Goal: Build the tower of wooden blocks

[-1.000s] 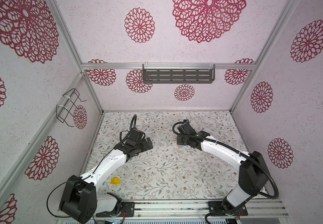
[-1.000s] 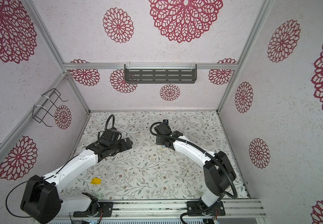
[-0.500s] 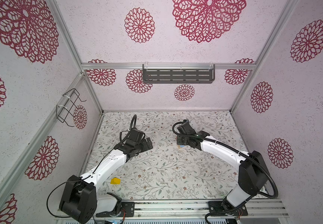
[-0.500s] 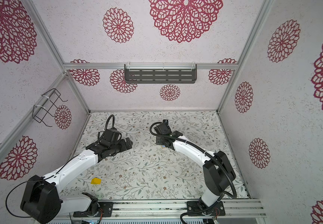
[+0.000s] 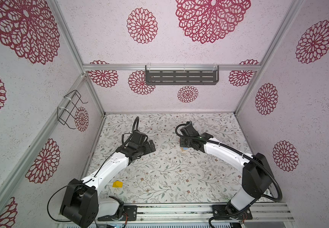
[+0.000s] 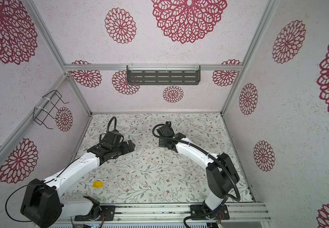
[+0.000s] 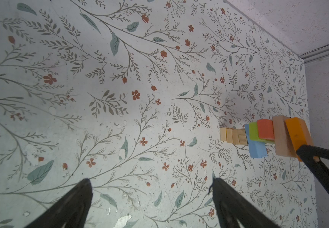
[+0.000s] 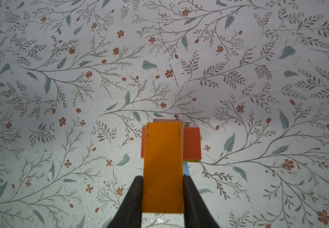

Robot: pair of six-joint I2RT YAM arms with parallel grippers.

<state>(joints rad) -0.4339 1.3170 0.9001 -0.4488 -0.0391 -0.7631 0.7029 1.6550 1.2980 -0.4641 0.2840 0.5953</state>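
Item: right gripper (image 8: 163,178), pinching orange painted wooden bar (image 8: 162,150) atop wood block tower (image 7: 255,133); unmoved over the last second, I judge release pending; left gripper (image 7: 151,180) spread, idle.

Support: flat pale tabletop (image 5: 169,173), its sheet printed with grey-green sprigs, teal leaves and small red-orange flowers.
Wear: white scuffed patches (image 7: 124,218) where the print is rubbed off.
Front edge: an aluminium rail (image 5: 179,210) runs along it.
Lying loose: small yellow wooden block (image 5: 117,184), near the front left, alone and well apart from the stack.
Standing: wood block tower (image 7: 258,138), right of the middle.
Tower foot: plain wooden cubes (image 7: 232,136) touch the tabletop.
Tower layers: light blue, lime green, red-orange and plain bars, uppermost an orange bar (image 7: 295,136).
Top views: the tower is mostly hidden.
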